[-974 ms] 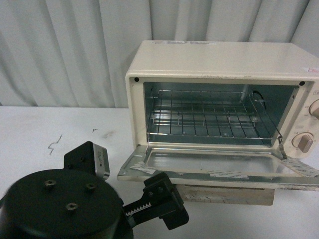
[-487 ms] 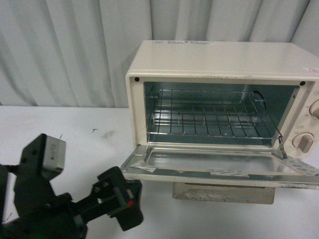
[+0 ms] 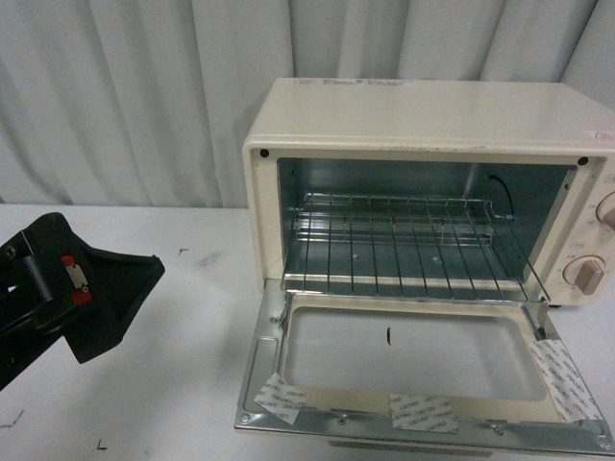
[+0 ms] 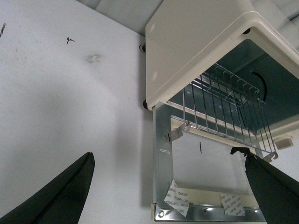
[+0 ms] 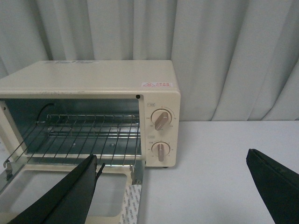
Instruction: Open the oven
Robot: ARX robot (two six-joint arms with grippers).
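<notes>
- The left end effector (image 4: 163, 156) is spread wide and holds nothing. A second ago it sat just under the near left corner of the door; it has since drawn back to the left and now stands well apart from the door.
- The right end effector (image 5: 170, 158) is also spread and empty. It hangs off the knob side of the oven and touches nothing.
- The door (image 3: 413, 370) was only partly open a moment ago. It has swung further down, so its glass pane and taped inner frame now lie nearly level before the front camera.
- The wire rack (image 3: 413, 250) has slid forward with the door, up to the mouth of the cavity.
- The TOSHIBA toaster oven (image 3: 413, 115) stands on the white counter (image 3: 173, 384), to the right, against a pale curtain (image 3: 144, 96). Its cavity is fully exposed, so the opening looks done and only the retreat seems left.
- The bar handle is hidden under the door.
- The two beige knobs (image 3: 586, 274) are untouched.
- Nothing stands between either arm and the oven. Only the lowered door juts toward the robot.
</notes>
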